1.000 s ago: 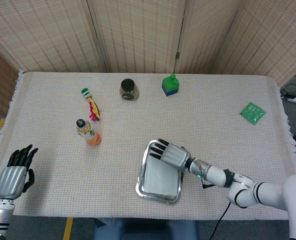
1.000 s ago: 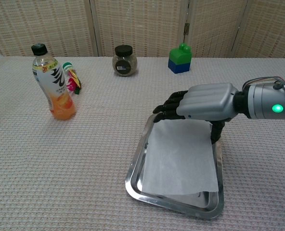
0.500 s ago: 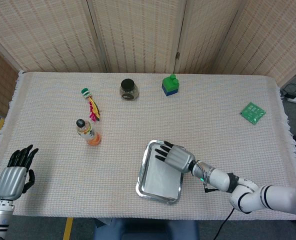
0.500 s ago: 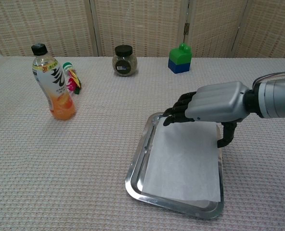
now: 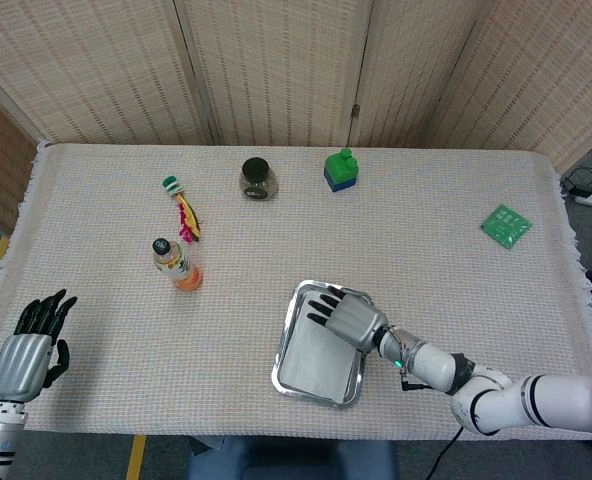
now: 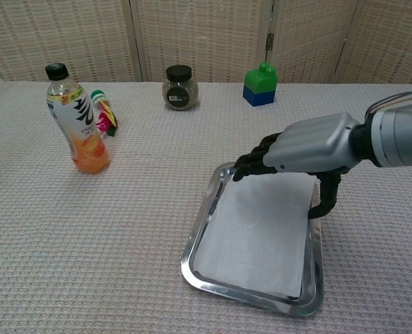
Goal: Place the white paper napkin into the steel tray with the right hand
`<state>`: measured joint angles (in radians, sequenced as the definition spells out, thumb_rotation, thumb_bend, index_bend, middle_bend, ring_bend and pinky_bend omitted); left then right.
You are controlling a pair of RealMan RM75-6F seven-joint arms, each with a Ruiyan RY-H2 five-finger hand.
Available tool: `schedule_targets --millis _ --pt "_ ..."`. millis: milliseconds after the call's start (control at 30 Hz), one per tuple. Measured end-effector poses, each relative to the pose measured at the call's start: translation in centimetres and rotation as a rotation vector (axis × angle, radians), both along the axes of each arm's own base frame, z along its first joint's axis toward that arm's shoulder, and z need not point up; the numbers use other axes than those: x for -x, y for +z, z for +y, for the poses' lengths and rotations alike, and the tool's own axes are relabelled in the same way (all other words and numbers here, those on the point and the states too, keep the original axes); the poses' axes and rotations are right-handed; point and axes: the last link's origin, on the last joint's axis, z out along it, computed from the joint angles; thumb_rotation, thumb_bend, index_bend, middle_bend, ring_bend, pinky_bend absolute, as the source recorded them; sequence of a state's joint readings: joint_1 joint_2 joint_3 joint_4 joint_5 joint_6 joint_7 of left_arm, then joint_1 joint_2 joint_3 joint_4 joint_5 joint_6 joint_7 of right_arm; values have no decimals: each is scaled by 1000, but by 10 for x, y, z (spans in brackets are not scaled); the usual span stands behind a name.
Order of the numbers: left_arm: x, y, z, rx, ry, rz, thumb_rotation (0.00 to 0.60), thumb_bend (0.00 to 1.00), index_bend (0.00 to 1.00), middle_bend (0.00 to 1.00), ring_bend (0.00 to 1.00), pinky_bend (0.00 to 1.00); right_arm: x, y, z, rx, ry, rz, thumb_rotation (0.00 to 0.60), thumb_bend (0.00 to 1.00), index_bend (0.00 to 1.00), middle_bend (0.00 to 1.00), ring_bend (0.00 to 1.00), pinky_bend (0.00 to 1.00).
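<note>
Change since 1 s ago: the right hand (image 6: 310, 145) has drawn back toward the near right corner of the steel tray (image 6: 199, 243); the white paper napkin (image 6: 255, 236) now lies flatter in the tray.
Right hand: hovers palm down over the far right part of the tray, its fingers (image 6: 251, 160) extended and slightly apart, holding nothing; whether the thumb touches the napkin cannot be told from either view.
Left hand (image 5: 26, 355): 1, at the near left edge of the worktop (image 5: 96, 400), fingers spread, holding nothing.
Napkin: 1 sheet, lying inside the tray and covering most of its floor.
Tray: 1, rectangular, shiny, set slightly askew on the worktop.
Bottle (image 6: 77, 118): 1, upright, black cap, orange drink in its lower part; its white label carries printing too small to read.
Jar (image 6: 179, 86): 1, dark lid, with a small label that is not legible.
Toy block (image 6: 260, 85): 1, green on top of blue, near the far edge.
Striped toy (image 5: 181, 208): 1, green, white, yellow and pink, lying just behind the bottle.
Green packet (image 5: 506, 224): 1, flat, at the far right; its print is unreadable.
Worktop cover: 1 pale woven cloth.
</note>
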<state>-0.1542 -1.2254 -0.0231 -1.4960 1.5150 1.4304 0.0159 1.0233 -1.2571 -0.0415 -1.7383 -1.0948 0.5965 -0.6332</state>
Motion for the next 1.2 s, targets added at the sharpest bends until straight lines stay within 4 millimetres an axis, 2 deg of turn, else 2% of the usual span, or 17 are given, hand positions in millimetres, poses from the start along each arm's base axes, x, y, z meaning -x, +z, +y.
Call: schedule_targets --millis 300,533,600,667,733,767,833,933,1000,1200 --pt "-2 -1 -2 5 -8 -2 600 863 87 0 0 0 11 0 -3 83 82 70 600 292 0 0 0 0" --pt "-3 1 -2 -2 -14 -11 600 863 87 0 0 0 9 2 -1 97 73 11 600 292 0 2 0 0" --pt "-3 2 -3 -4 -15 -16 600 863 87 0 0 0 9 9 2 85 41 -31 600 292 0 87 7 0" --pt "-2 2 -2 -2 -13 -19 600 863 87 0 0 11 10 19 5 72 8 -73 600 292 0 266 105 25" --pt "-3 1 -2 1 -16 -21 600 863 86 0 0 27 12 28 9 60 -10 -102 600 293 0 429 248 150" --pt "-4 1 -2 1 -20 -21 600 863 86 0 0 25 14 34 12 52 -16 -118 600 293 0 533 346 288" --pt "-5 0 -2 -2 -30 -20 600 863 90 0 0 7 21 44 18 39 -23 -134 600 311 0 671 469 474" --pt "-7 -2 -2 -14 -42 -11 600 863 102 0 0 0 34 54 29 17 -43 -145 600 440 0 946 746 813" --pt "-10 -4 -3 -18 -57 -6 600 863 102 0 0 0 46 62 37 1 -70 -129 600 465 0 1000 840 916" --pt "-11 -7 -3 -17 -62 -2 600 863 102 0 0 0 62 66 53 -56 -137 -59 600 507 0 1000 912 990"
